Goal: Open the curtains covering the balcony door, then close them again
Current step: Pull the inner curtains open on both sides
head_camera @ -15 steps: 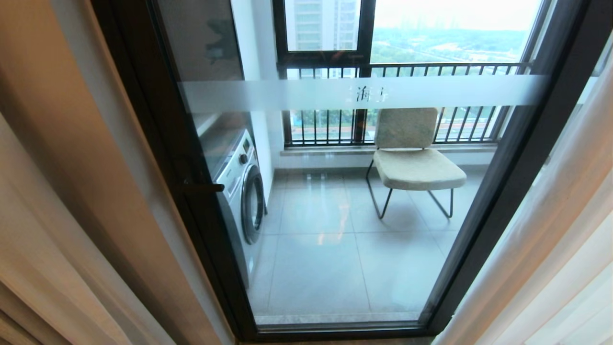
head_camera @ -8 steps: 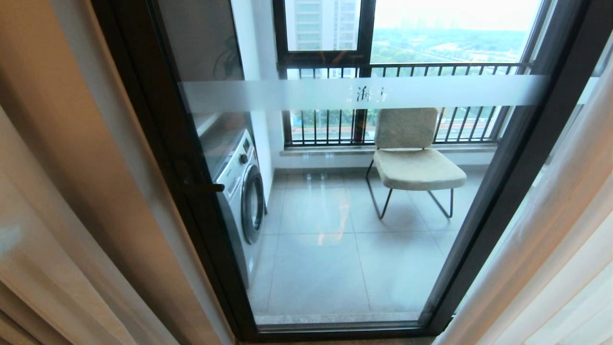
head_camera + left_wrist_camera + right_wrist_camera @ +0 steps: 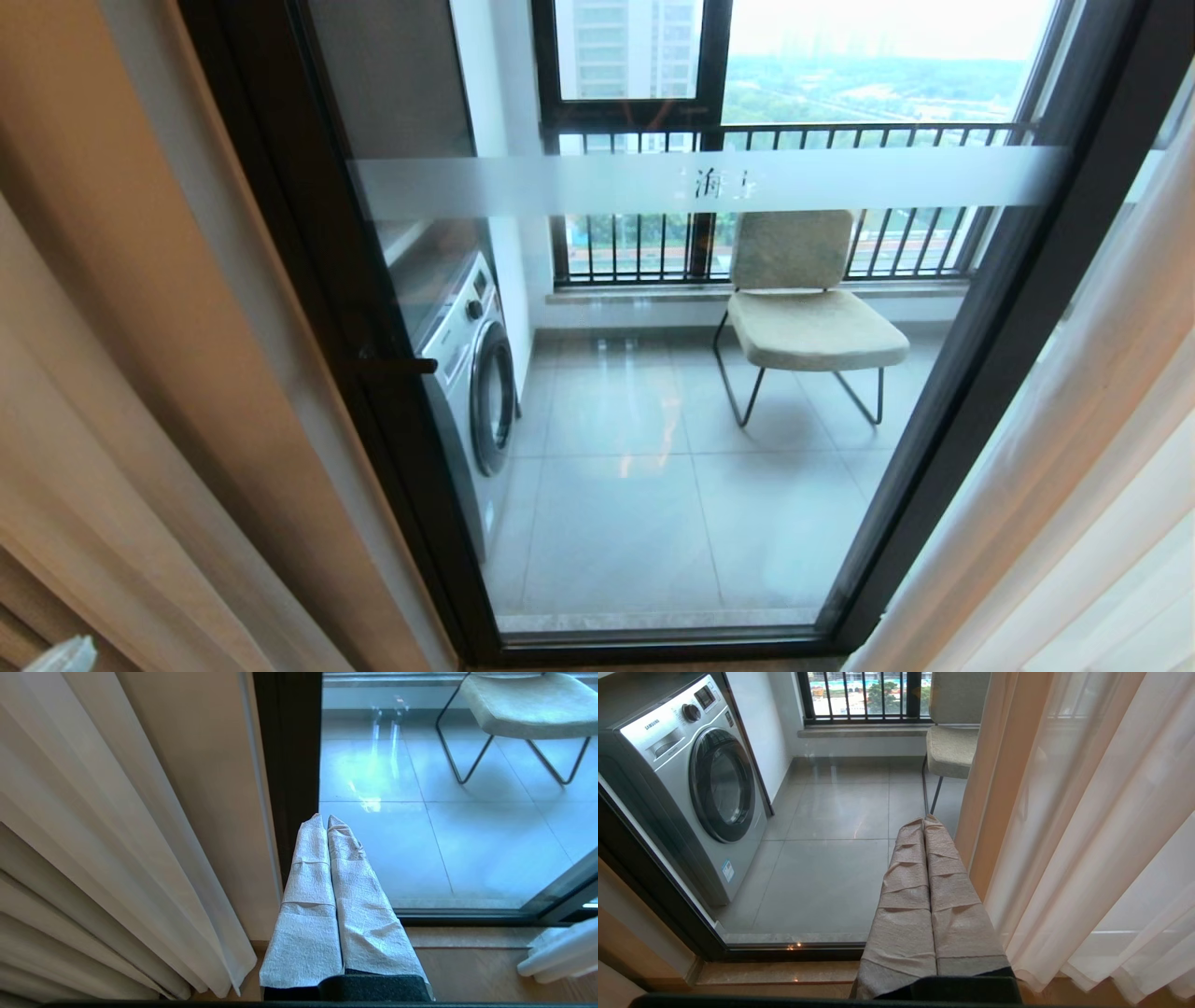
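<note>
The curtains stand drawn apart: pale folds [image 3: 65,448] at the left and white sheers [image 3: 1074,467] at the right. Between them shows the balcony door [image 3: 653,182], glass in a dark frame with a frosted band. Only the tip of my left gripper [image 3: 61,656] shows, low at the left edge. In the left wrist view it [image 3: 325,819] is shut and empty, white-wrapped, in front of the door's dark post, with the left sheer [image 3: 93,835] hanging apart beside it. My right gripper [image 3: 924,821] is shut and empty, next to the right curtains [image 3: 1087,835].
Behind the glass a washing machine [image 3: 471,373] stands at the left and a beige chair [image 3: 808,317] on thin metal legs at the right, before a black-barred railing [image 3: 747,252]. A beige wall strip [image 3: 205,788] separates the left sheer from the door frame.
My left gripper has sunk beside the left curtain: a pale blur at mid-height half a second ago, its tip now at the bottom left corner. The left folds shifted slightly.
</note>
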